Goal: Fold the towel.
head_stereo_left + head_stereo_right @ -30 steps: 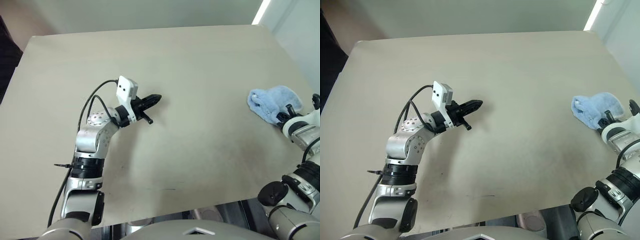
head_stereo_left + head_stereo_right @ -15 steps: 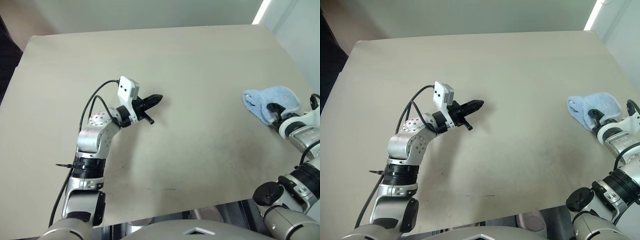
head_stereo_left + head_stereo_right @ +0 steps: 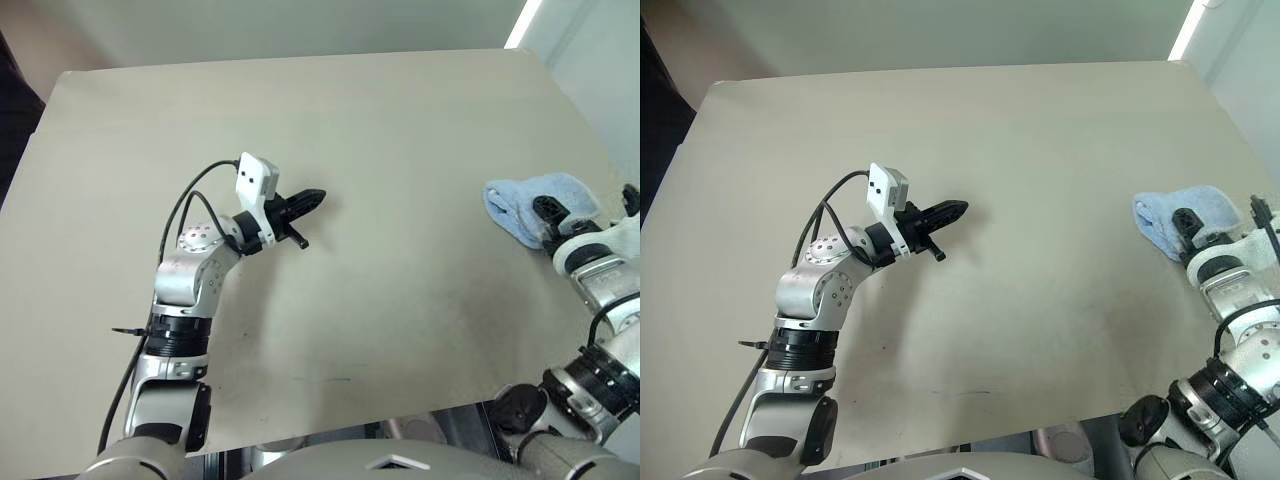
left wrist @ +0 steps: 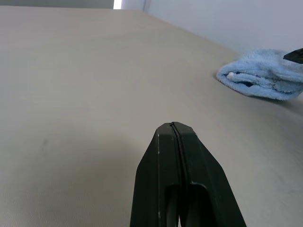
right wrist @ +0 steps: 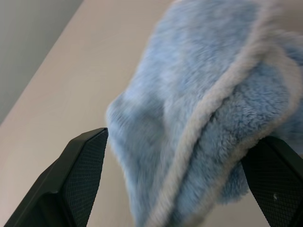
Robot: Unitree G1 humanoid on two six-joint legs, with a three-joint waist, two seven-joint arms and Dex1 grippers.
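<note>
Two grippers showing: left gripper (image 3: 310,197) is sitting near surface (image 3: 400,130) centre with jaws pressed together, holding nothing; right gripper (image 5: 180,179) is standing wide apart, straddling the bunched towel (image 3: 535,200) at roughly 3 o'clock by the surface's right edge. Risk: jaws are bracketing several layers, so closing here likely grabs the whole wad and drags it off the edge instead of catching one hem

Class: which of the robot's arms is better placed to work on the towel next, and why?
Probably the right. Its open end effector straddles the bunched towel at the table's right edge; the shut left end effector sits far off mid-table.
</note>
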